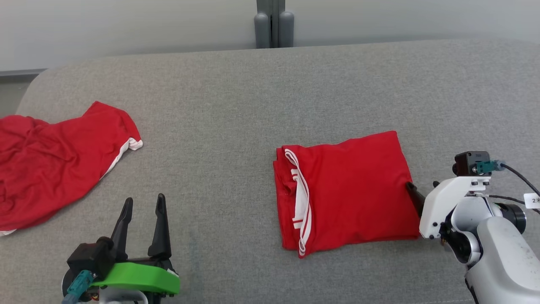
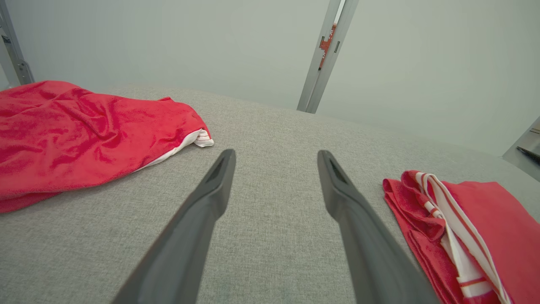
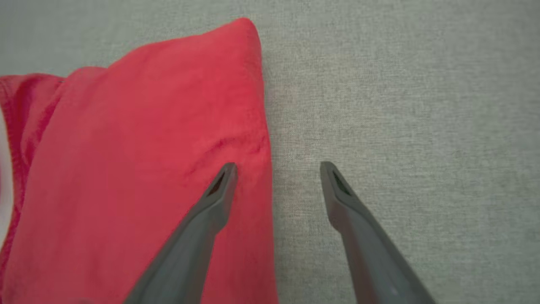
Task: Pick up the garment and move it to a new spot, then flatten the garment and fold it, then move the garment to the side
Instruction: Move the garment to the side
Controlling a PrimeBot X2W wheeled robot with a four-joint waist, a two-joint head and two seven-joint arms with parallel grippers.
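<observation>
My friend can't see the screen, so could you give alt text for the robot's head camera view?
A folded red garment with white trim lies on a grey fabric surface, the robot's right gripper at its right edge. A second, crumpled red garment lies far left, and the open left gripper sits at lower left.

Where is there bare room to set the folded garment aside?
Widest bare patch: the grey surface between the crumpled garment and the folded garment, beyond the left pincer. The far band toward the wall is bare too. Crowded at the folded garment's right edge, where the right pincer straddles it.
</observation>
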